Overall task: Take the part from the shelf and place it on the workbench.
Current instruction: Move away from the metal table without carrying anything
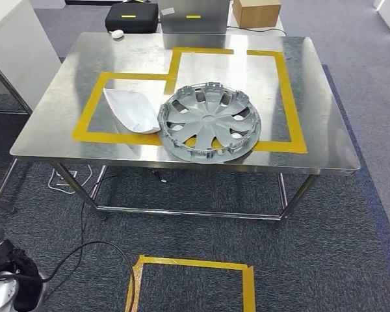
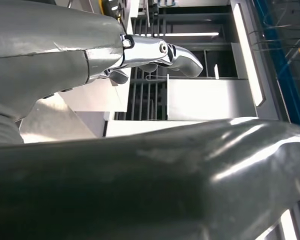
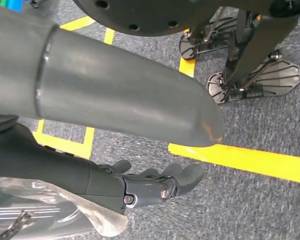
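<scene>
1. Hubcap (image 1: 210, 121), grey and spoked, lies flat on the steel tabletop (image 1: 320, 110) in the head view, slightly toward 5 o'clock of the surface's middle, its near rim over the front strip of yellow tape (image 1: 286, 91).
2. White curved part (image 1: 130, 109) lies at the hubcap's 9 o'clock, its edge just beside the rim, inside the smaller taped frame.
3. At the tabletop's 12 o'clock edge sit a white mouse (image 1: 117, 34), a black case (image 1: 132, 17), a grey box (image 1: 194, 15) and a cardboard box (image 1: 256, 11).
4. On the carpet at 6 o'clock of the head view is another yellow taped square (image 1: 193, 276); cables trail toward 7 o'clock.
5. The left wrist view gives what the head view lacks: the left robot hand (image 2: 152, 52), silver fingers extended and holding nothing, seen against pale panels and a dark rack.
6. The right wrist view shows the right robot hand (image 3: 156, 182), dark fingers stretched out and empty, above grey carpet with yellow floor lines (image 3: 239, 157).
7. Neither wrist view includes the hubcap, so it lies apart from both robot hands, untouched.
</scene>
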